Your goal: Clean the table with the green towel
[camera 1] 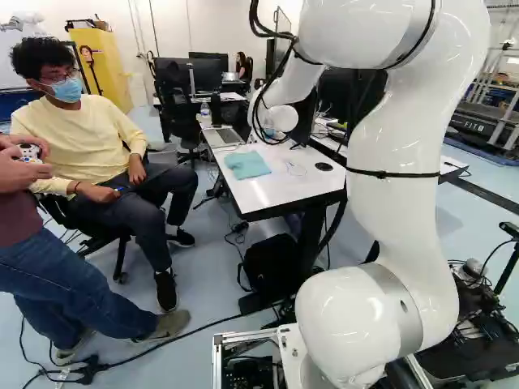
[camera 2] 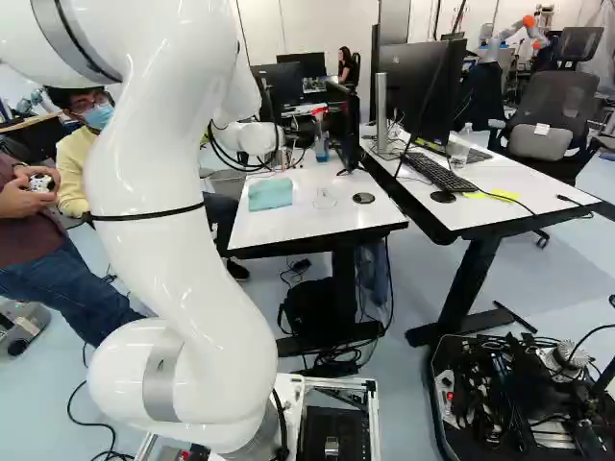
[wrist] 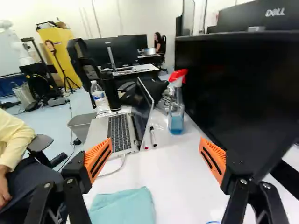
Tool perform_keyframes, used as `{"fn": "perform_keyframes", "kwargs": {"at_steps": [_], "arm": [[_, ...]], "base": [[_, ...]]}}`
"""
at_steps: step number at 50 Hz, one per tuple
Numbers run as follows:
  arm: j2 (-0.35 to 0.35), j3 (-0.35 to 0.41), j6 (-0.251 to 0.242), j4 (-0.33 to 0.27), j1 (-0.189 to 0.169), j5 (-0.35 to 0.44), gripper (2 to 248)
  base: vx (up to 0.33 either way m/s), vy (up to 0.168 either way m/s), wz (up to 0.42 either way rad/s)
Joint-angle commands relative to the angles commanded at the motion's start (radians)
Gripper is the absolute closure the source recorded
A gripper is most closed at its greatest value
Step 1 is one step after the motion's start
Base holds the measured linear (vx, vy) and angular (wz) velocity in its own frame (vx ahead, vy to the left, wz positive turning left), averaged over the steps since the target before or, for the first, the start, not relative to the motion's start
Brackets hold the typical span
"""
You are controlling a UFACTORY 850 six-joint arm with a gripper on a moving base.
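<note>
The light blue-green towel (camera 1: pixel 246 164) lies folded flat on the white table (camera 2: pixel 317 223), near its left edge in both base views. In the wrist view my gripper (wrist: pixel 155 154) has its two orange-padded fingers wide apart, with nothing held between them. It hangs above the table, and the towel (wrist: pixel 123 208) shows below it, nearer the finger with the laptop beyond it; part of the towel is cut off. In the base views the gripper's fingers cannot be made out behind the arm's white wrist.
Beyond the towel stand an open laptop (wrist: pixel 119 133), pens (wrist: pixel 153 136) and a spray bottle (wrist: pixel 176 105). A large monitor (wrist: pixel 233 88) rises beside the gripper. A second desk (camera 2: pixel 480 206) with a keyboard adjoins the table. A seated person is beside the table.
</note>
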Motion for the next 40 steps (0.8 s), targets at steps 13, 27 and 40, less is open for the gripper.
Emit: {"fn": "perform_keyframes", "kwargs": {"at_steps": [13,27,40], "arm": [[-0.005,0.020,0.000,0.121,-0.031,-0.072,3],[-0.005,0.020,0.000,0.121,-0.031,-0.072,3],[0.003,0.028,0.000,0.121,-0.024,-0.072,3]], "base": [[0.000,0.000,0.000],[0.000,0.000,0.000],[0.000,0.000,0.000]]}}
